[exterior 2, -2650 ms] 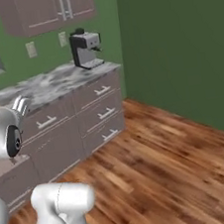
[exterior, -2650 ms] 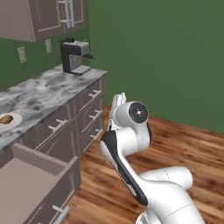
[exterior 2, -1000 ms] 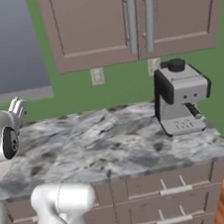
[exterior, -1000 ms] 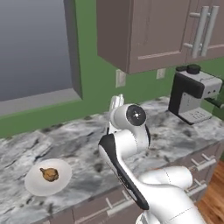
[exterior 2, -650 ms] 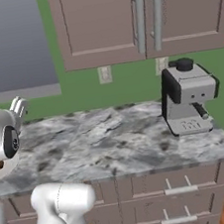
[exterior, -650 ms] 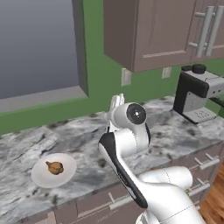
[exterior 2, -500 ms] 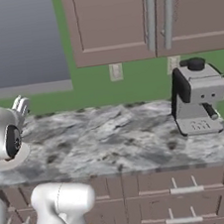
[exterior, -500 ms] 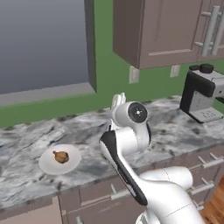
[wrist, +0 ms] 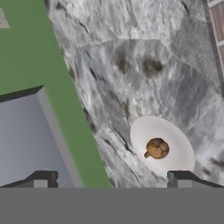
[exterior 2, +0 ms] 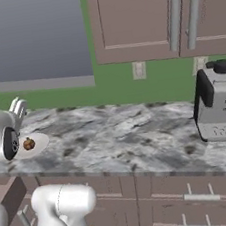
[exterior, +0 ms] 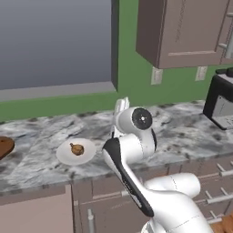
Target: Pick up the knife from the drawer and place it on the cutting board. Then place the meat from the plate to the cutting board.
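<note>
The gripper (wrist: 109, 178) is wide open and holds nothing. In the hand view the meat (wrist: 157, 148) lies on the plate (wrist: 180, 144), at the lower right of the frame. The cutting board (exterior: 4, 146) is at the left edge of the left base view. The robot seems to be approaching the meat; next the gripper must descend over it and close.

The golden-brown meat (wrist: 157, 148) lies centred on the round white plate (wrist: 179, 141), board (exterior: 5, 146) nearby.

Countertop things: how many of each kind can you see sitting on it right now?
plate: 1
meat: 1
cutting board, partly cut off at the edge: 1
coffee machine: 1
Total: 4
</note>
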Motion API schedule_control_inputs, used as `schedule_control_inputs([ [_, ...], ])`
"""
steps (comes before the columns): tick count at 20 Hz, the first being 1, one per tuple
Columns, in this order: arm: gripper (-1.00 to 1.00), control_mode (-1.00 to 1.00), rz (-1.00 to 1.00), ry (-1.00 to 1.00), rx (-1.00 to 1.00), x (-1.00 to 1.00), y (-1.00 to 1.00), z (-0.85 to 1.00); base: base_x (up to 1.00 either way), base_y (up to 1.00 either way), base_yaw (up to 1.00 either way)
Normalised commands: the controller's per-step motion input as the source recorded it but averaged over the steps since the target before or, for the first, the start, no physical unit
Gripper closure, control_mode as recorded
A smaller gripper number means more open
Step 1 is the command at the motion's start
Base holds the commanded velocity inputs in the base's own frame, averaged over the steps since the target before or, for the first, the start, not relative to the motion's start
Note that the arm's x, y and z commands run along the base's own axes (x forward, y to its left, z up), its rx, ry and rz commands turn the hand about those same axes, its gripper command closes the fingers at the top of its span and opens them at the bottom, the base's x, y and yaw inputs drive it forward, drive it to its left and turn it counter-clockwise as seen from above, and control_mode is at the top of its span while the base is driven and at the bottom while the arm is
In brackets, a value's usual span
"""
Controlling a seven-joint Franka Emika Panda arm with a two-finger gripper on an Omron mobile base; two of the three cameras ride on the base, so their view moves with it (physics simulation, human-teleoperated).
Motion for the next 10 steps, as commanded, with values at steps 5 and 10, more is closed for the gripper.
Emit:
schedule_control_inputs([
  [5, -1.0, 1.0, 0.0, 0.0, 0.0, 0.0, 0.0, 0.0, 0.37, 0.38, 0.0],
  [10, -1.0, 1.0, 0.0, 0.0, 0.0, 0.0, 0.0, 0.0, 0.76, 0.96, 0.0],
])
